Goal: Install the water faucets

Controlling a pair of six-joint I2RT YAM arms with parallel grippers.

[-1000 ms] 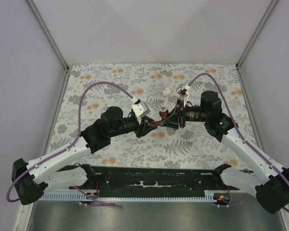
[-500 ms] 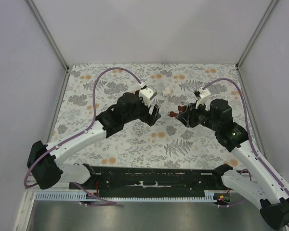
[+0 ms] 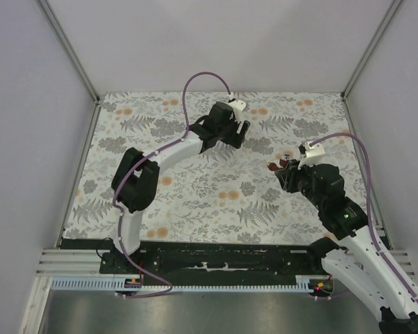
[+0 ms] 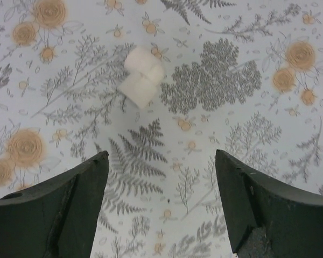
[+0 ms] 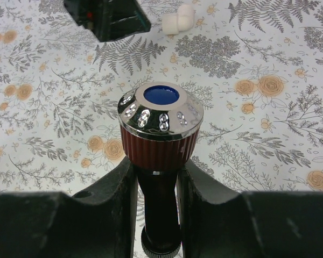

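Floral table (image 3: 195, 202): left hand (image 4: 161, 156) gapes near white fitting (image 4: 142, 75); right wrist view shows right hand (image 5: 156, 180) clamping faucet (image 5: 160, 123).

No legible txt, labels, nos. or signs anywhere.

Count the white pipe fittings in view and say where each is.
1. The white pipe fitting lies on the floral table cover, ahead of the open left claw and untouched by it. Another could hide under an arm.
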